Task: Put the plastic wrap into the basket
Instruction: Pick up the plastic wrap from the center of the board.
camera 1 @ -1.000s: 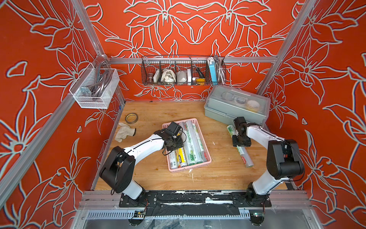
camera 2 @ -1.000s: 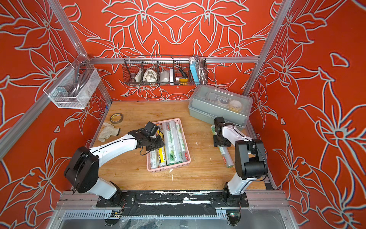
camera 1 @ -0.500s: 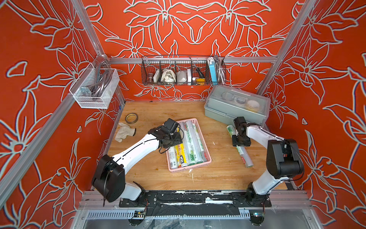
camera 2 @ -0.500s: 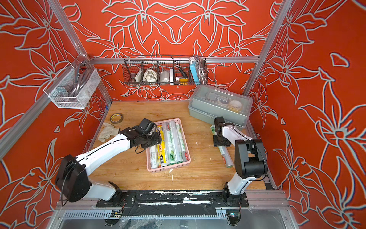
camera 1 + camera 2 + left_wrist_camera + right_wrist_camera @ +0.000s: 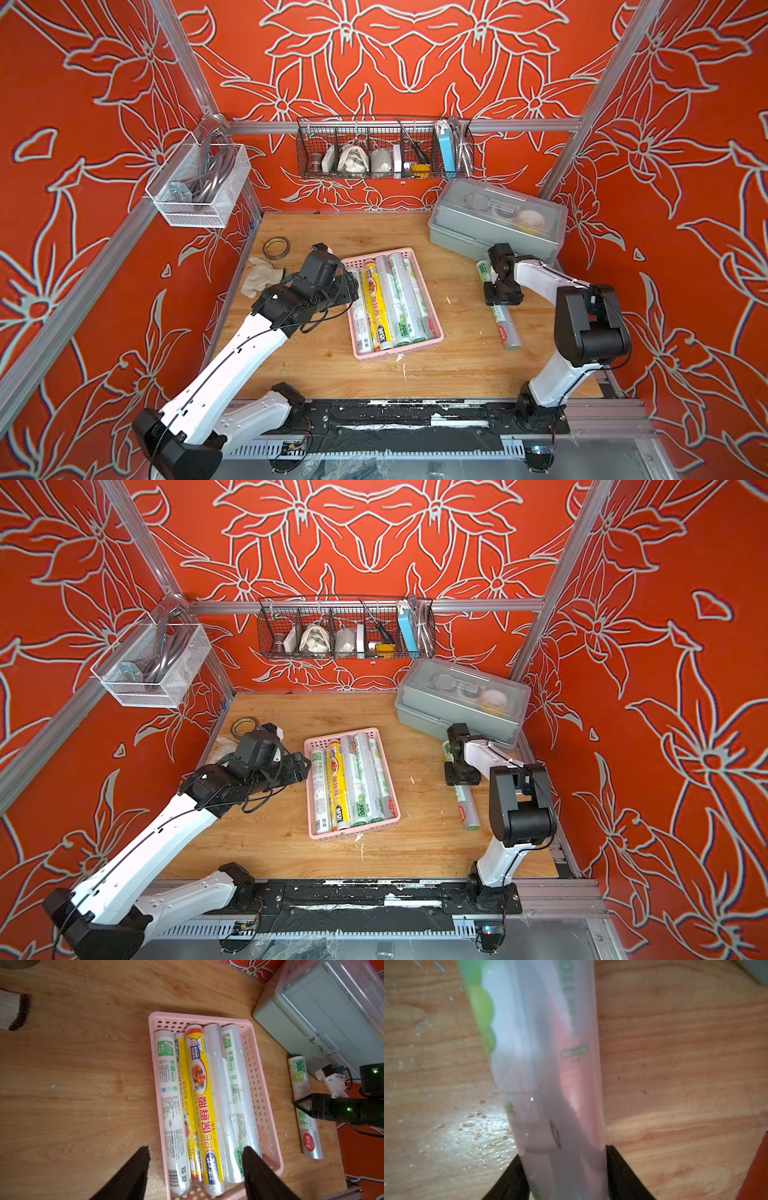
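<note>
L tool [image 5: 195, 1148] now clear of the pink basket [image 5: 376, 252], pulled back toward frame left vs. a sec ago when over it. Jaws wide apart, nothing held, so drop-off judged done, with stacked rolls [image 5: 390, 303] lying lengthwise inside at frame centre. R tool [image 5: 500, 297] narrowed since then onto the last roll [image 5: 505, 328] at frame right on the worktop [image 5: 415, 374], fingers [image 5: 618, 1167] against both its sides, roll not yet lifted; prob. one lift-and-carry left.
</note>
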{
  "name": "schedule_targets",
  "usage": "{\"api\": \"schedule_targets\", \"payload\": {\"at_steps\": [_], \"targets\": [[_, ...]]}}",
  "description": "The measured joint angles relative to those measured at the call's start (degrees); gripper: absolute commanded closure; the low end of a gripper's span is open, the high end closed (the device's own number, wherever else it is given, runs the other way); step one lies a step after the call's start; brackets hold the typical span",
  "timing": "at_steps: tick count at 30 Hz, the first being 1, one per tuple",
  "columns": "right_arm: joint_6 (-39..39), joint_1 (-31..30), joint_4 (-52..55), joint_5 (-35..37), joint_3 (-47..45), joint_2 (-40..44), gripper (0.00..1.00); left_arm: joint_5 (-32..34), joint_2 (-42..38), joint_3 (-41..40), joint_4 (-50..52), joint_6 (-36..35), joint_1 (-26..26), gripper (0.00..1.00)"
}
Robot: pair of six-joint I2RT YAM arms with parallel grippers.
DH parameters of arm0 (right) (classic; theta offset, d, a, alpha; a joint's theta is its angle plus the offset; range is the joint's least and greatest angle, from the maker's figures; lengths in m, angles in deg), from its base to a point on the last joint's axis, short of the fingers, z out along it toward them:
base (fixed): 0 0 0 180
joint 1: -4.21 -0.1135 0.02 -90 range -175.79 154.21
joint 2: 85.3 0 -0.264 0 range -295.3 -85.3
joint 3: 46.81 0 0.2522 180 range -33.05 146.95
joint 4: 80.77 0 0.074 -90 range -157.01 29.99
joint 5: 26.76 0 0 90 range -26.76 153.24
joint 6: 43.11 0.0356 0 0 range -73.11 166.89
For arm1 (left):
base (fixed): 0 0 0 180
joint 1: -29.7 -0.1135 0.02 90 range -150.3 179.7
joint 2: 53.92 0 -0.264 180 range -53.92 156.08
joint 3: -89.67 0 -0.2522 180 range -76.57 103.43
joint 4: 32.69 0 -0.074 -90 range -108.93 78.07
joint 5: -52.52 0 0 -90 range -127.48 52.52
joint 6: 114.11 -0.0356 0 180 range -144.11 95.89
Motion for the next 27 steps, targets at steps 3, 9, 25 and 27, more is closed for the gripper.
{"api": "schedule_targets", "payload": {"at_steps": [3, 9, 25, 27], "targets": [[-0.31, 0.0, 0.26, -0.39, 0.33, -0.26, 0.47, 0.15, -1.22, 0.0, 0.66, -0.39, -0.37, 0.29], [-0.37, 0.0, 0.94, -0.79, 1.38, -1.88, 0.4, 0.11, -2.86, 0.0, 1.29, -0.85, -0.57, 0.28], [0.11, -0.83, 1.09, -2.29, 1.57, -2.43, 0.65, 0.07, -4.24, -0.11, 1.57, -0.92, -1.62, 0.28], [0.94, -1.7, 1.73, -3.3, 1.55, -1.77, 0.65, 0.02, -4.26, -0.17, 1.6, -0.92, -1.62, 0.29]]}}
